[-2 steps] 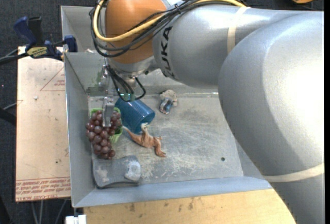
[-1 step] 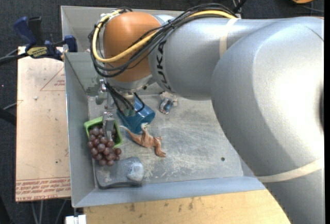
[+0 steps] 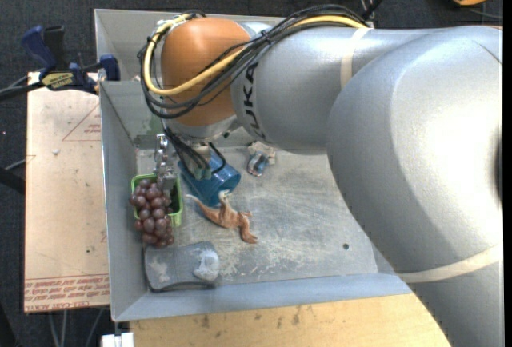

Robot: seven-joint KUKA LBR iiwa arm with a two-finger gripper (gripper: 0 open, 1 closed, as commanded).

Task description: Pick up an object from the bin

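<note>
My gripper (image 3: 167,162) hangs below the arm's orange cover at the left side of the bin, low over the things there. Just under it sits a green basket (image 3: 178,210) with a bunch of dark purple grapes (image 3: 151,213) spilling over its front edge. To the right of the gripper, touching or very close to it, lies a blue plastic object (image 3: 214,185). A brown, twisted, root-like piece (image 3: 230,219) rests in front of the blue object.
A flat grey object (image 3: 181,266) lies at the bin's front left corner. A small blue and white item (image 3: 258,162) sits near the middle, by the arm. The arm covers the bin's right and back parts.
</note>
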